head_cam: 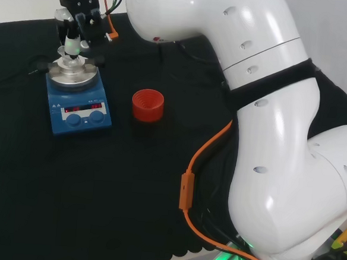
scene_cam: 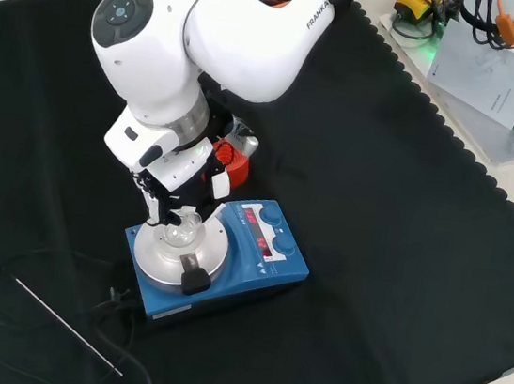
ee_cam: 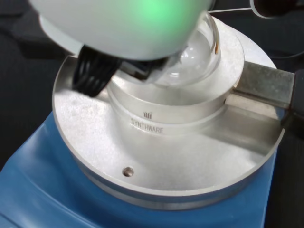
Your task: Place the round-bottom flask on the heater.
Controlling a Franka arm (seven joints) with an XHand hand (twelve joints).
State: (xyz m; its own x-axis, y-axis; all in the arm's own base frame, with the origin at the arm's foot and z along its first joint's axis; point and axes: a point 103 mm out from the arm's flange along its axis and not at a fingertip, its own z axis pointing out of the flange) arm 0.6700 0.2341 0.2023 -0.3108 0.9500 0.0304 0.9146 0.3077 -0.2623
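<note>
The hand [scene_cam: 172, 202] is closed on the neck of the clear round-bottom flask [ee_cam: 192, 59], whose bulb sits in the metal block on the blue heater [scene_cam: 271, 268]. Engraved lettering marks the block's collar; red displays glow on the heater's front. The red ribbed stand [head_cam: 148, 105] sits near the heater, to its right in the head view.

An engraved mark and one line of lettering stand on the side of the metal block [ee_cam: 156, 114] atop the heater [head_cam: 79, 102], near the bench's [head_cam: 96, 208] far left corner in the head view. Its front panel [scene_cam: 266, 231] shows red digits, perhaps two readouts, too small to read. Dark lettering runs along the arm link [scene_cam: 321, 11].
</note>
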